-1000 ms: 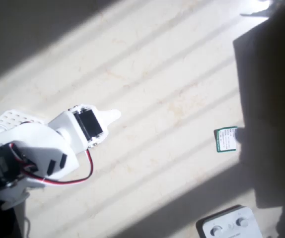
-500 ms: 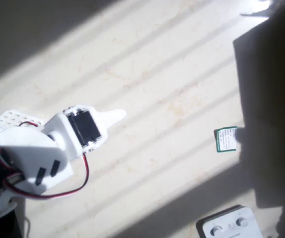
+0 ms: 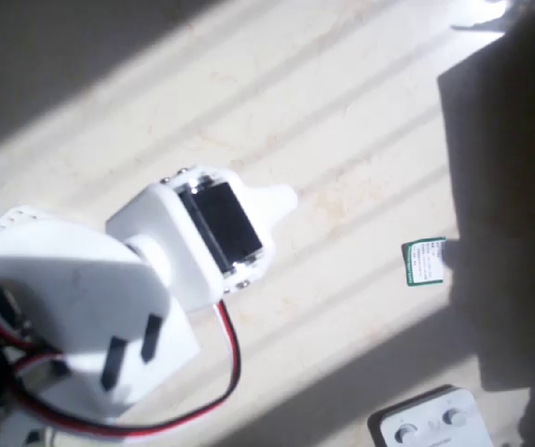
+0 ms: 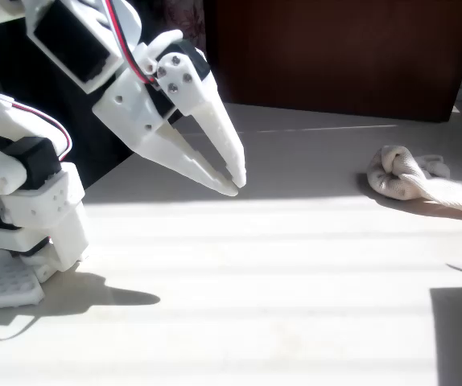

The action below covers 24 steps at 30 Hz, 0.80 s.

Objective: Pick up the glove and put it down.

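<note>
Currently the gripper (image 4: 233,182) hangs above the table (image 4: 239,281) near the middle of the fixed view, its two white fingers (image 4: 219,121) pointing down and right. The tips sit nearly together with only a narrow gap, grasping nothing. The glove (image 4: 424,179) lies crumpled on the table at the far right, well apart from the gripper. In the overhead view, a small green-edged card (image 3: 424,262) lies right of the arm (image 3: 109,307), and a white box with knobs (image 3: 431,421) sits at the bottom edge.
</note>
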### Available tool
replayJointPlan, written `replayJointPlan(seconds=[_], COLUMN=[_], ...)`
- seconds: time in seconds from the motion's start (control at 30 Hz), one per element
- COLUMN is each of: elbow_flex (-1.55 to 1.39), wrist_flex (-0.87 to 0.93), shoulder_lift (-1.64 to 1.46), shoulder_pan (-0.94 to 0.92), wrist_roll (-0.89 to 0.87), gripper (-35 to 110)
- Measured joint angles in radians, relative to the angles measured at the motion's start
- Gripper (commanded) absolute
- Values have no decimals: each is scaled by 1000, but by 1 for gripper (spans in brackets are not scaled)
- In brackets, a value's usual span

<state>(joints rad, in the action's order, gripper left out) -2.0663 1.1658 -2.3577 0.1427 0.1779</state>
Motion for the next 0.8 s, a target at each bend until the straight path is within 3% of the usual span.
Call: replayJointPlan(seconds=[0.43,0.8], elbow_flex=[678,1131], wrist_flex=[0,-94], shoulder_lift=[690,1221], shoulder_pan=[311,410], wrist_roll=[0,0], gripper=[2,2])
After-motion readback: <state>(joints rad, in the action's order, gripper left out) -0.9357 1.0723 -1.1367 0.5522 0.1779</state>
